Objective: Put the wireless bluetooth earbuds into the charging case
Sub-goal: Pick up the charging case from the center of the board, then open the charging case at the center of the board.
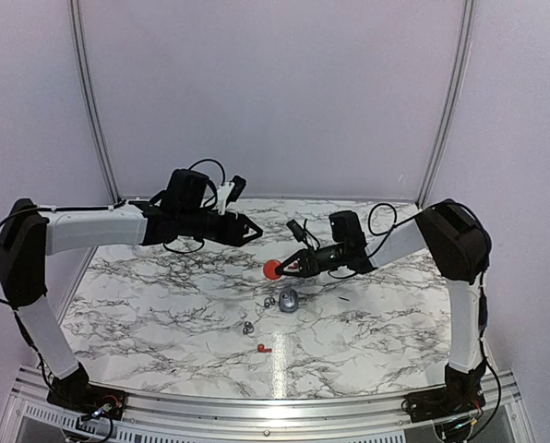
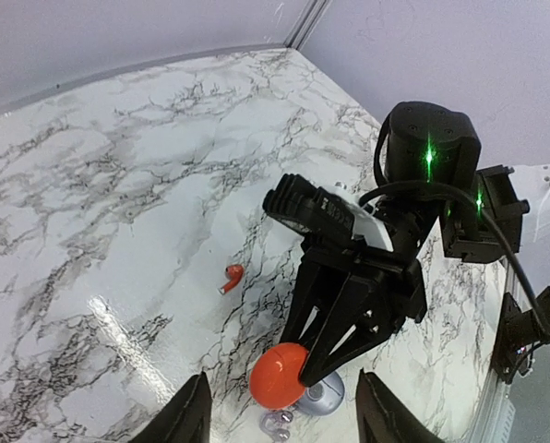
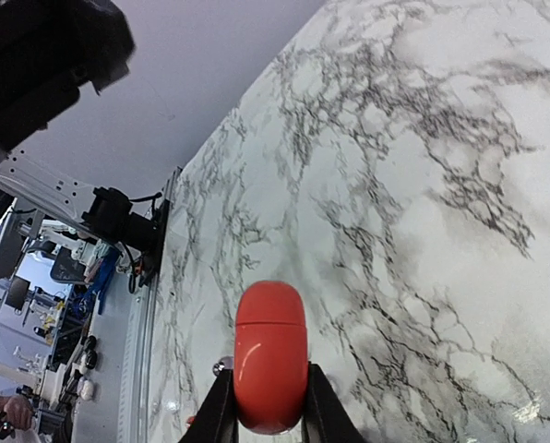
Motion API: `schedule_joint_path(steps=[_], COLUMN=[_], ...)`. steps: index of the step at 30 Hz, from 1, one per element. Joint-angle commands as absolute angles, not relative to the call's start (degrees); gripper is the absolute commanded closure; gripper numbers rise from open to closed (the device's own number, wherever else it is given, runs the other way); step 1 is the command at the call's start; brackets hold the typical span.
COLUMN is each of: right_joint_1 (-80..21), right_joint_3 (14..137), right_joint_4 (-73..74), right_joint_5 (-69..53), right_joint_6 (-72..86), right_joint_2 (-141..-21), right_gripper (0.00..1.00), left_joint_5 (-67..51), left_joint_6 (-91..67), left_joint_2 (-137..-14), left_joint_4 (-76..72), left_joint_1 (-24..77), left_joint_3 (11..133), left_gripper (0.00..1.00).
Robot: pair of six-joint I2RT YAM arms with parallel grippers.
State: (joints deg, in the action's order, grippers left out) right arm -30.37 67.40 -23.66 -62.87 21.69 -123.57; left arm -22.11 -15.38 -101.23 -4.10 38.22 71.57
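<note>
Top external | marble surface | left tool spread, grasping nothing, raised | right tool clenched on red case, lifted | grey case on surface | silvery earbud beside it, second silvery earbud and red earbud lying loose nearer the bases

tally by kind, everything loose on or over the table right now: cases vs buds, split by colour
red case, held in right pincer: 1
grey case: 1
silvery-grey earbuds: 2
red earbuds: 2
Total: 6
</note>
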Motion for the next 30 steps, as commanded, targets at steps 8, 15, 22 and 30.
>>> schedule_joint_path(steps=[8,15,22,30], right_joint_1=[-31.7,-34.3,-36.2,-37.4], right_joint_3=[62.1,61.2,61.5,59.9], right_joint_4=[-35.3,-33.5,-32.4,-33.1], right_joint_5=[-63.7,-63.2,-63.9,-67.9], right_joint_6=[27.6,25.8,23.4,21.1], right_joint_2=[-106.9,-101.5,-98.9,-96.4], right_gripper=[1.00,1.00,1.00,1.00], left_joint_5=[-24.6,-25.2,-21.8,-25.2], left_joint_6=[-9.6,-9.6,-10.8,-11.2], left_joint_2=[-88.1,-86.1,-86.8,-84.9], left_joint_4=[-4.6,-5.7,-5.8,-7.3], left_joint_1=[41.9,44.5,45.3,44.5], left_joint_3=[63.8,63.9,64.6,63.6], left_gripper=[0.15,0.14,0.25,0.33])
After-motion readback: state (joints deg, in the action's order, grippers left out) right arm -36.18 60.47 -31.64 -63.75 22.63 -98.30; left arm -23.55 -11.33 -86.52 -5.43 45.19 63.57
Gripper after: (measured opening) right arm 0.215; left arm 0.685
